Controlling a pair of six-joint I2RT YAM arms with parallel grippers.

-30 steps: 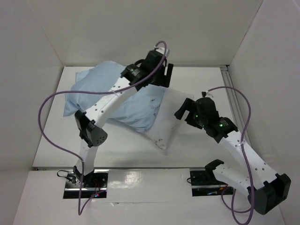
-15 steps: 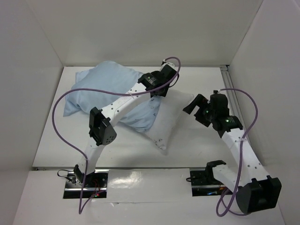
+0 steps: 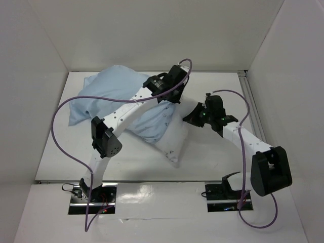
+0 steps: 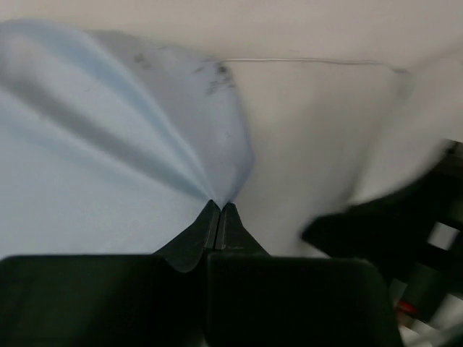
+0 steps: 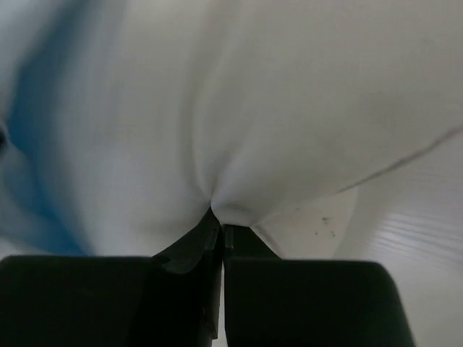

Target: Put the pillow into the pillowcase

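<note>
The light blue pillowcase (image 3: pixel 111 93) lies wrinkled at the table's back left, with the white pillow (image 3: pixel 177 139) sticking out of its right end toward the front. My left gripper (image 3: pixel 167 101) sits at the pillowcase's right edge. In the left wrist view it (image 4: pixel 219 204) is shut on a pinch of the blue pillowcase (image 4: pixel 94 159), whose folds fan out from the tips, and the pillow (image 4: pixel 311 144) lies beside it. My right gripper (image 3: pixel 188 119) is at the pillow's right side. In its wrist view it (image 5: pixel 219 217) is shut on a pucker of the pillow (image 5: pixel 289 108).
White walls close in the table on the left, back and right. A metal rail (image 3: pixel 249 98) runs along the right side. Purple cables (image 3: pixel 66 126) loop from both arms. The table's front edge (image 3: pixel 152 180) lies just ahead of the arm bases.
Both grippers have gone from open to shut. The right arm swung left onto the pillow's side, and the left gripper settled onto the pillowcase's right edge.
</note>
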